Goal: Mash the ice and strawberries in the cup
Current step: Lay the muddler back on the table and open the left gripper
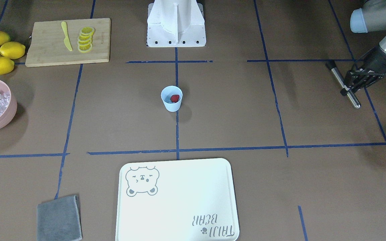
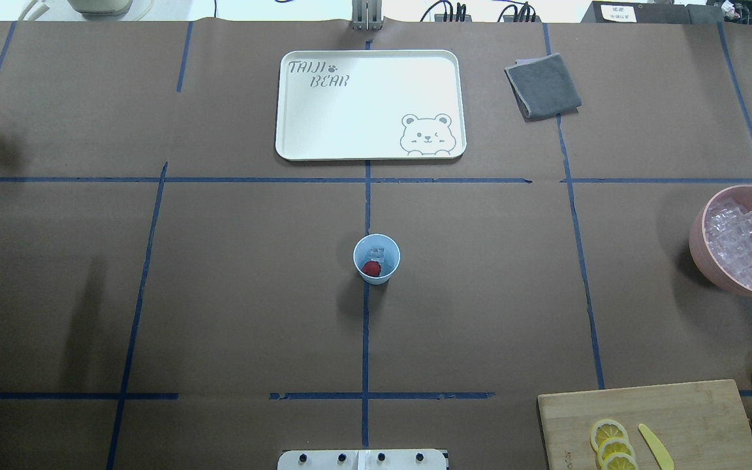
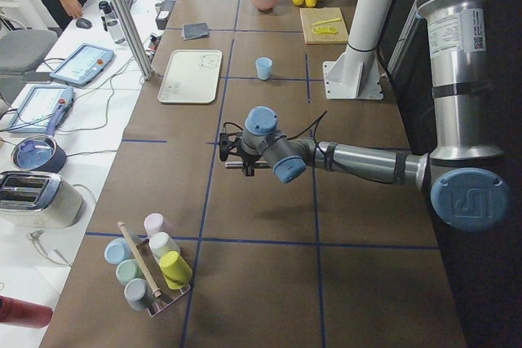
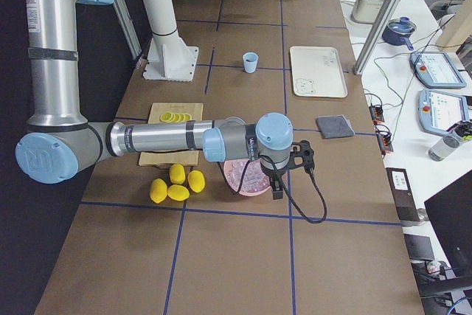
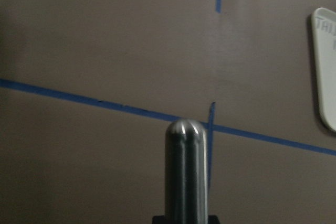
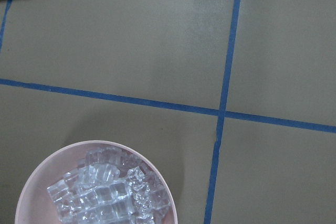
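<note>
Gripping a rod (image 1: 337, 75), left hand (image 1: 348, 89) sits far from cup (image 1: 172, 104).

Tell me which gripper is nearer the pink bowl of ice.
Right. The right gripper hangs close by the pink bowl, at its rim. The left gripper is at the table's opposite end, across from the bowl, holding a metal rod.

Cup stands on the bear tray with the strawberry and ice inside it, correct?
No, not on the tray. The cup stands on the brown table, apart from the bear tray; the overhead exterior view shows it. The strawberry and ice are inside it.
</note>
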Motion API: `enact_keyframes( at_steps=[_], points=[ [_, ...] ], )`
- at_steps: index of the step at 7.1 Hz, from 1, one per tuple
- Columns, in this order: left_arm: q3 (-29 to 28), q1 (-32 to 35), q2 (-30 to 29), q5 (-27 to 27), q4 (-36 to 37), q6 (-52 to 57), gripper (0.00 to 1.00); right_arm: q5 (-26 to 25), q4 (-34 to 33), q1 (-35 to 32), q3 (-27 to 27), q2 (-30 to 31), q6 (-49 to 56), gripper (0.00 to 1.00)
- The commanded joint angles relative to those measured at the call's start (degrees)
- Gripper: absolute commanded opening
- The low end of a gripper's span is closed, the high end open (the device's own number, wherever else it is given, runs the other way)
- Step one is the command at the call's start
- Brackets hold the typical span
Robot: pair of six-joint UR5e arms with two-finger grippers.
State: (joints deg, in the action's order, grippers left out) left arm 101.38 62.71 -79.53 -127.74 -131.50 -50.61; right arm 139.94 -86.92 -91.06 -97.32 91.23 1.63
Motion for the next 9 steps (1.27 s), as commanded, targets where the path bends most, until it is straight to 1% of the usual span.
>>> enact_keyframes(
  at_steps=[1,2,5,6,8,9],
  points=[
    [-5.81,0.48,0.78,1.86,1.60,14.00,0.00,0.07,0.09,0.00,0.03,0.09,0.04,1.00],
    [-8.28,0.22,0.78,3.45,1.69,17.27,0.00,-0.02,0.09,0.00,0.02,0.09,0.12,1.00],
    [-12.69,-0.13,-0.44,5.22,1.86,18.27,0.00,-0.02,0.09,0.00,0.20,0.09,0.13,1.00],
    [-13.31,-0.13,-1.06,5.22,1.87,18.01,0.00,-0.02,0.09,0.00,0.20,0.00,0.13,1.00],
    [-13.93,-0.13,-2.38,8.28,3.27,18.09,0.00,-0.37,0.09,0.18,0.29,0.00,0.12,1.00],
    [-13.84,-0.05,-2.38,8.21,3.27,18.18,0.00,-0.37,0.09,0.27,0.29,0.00,0.13,1.00]
  ],
)
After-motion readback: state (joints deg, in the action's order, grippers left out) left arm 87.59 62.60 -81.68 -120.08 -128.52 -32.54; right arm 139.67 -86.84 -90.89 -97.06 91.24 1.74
